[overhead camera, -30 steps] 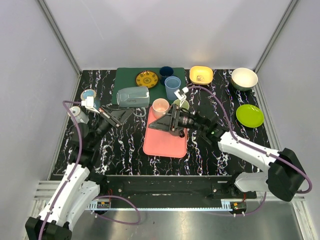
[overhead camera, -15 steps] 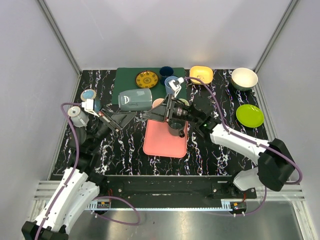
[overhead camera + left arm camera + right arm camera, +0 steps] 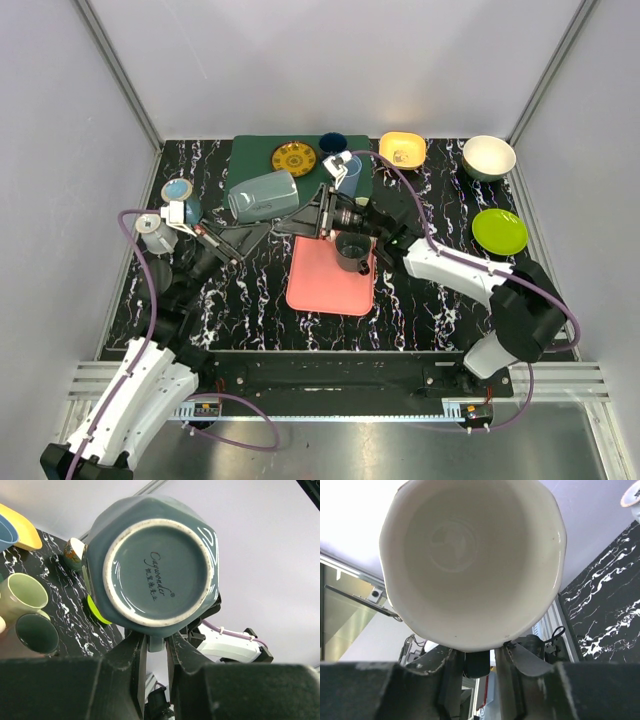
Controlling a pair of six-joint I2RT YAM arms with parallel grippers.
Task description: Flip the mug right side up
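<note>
The grey-blue mug (image 3: 262, 196) hangs on its side above the table's left middle, base toward the left. My left gripper (image 3: 258, 228) is shut on its handle from below. In the left wrist view the mug's base (image 3: 159, 572) fills the frame, and the handle sits in my left gripper (image 3: 156, 642). My right gripper (image 3: 292, 222) is at the mug's mouth. In the right wrist view the white inside of the mug (image 3: 470, 555) faces the camera. There my right gripper (image 3: 479, 660) has its jaws drawn in close under the rim.
A pink tray (image 3: 325, 290) carries a dark cup (image 3: 352, 250). On the green mat (image 3: 250, 150) are a patterned plate (image 3: 294, 157) and a blue cup (image 3: 349, 172). A yellow bowl (image 3: 402, 150), white bowl (image 3: 488, 157) and green plate (image 3: 499, 231) lie to the right. Two small cups (image 3: 177, 190) stand at the left edge.
The left gripper has kept the mug in the air and tilted it. The right arm has swung left and back to the mug's mouth, and its jaws have narrowed at the rim.
</note>
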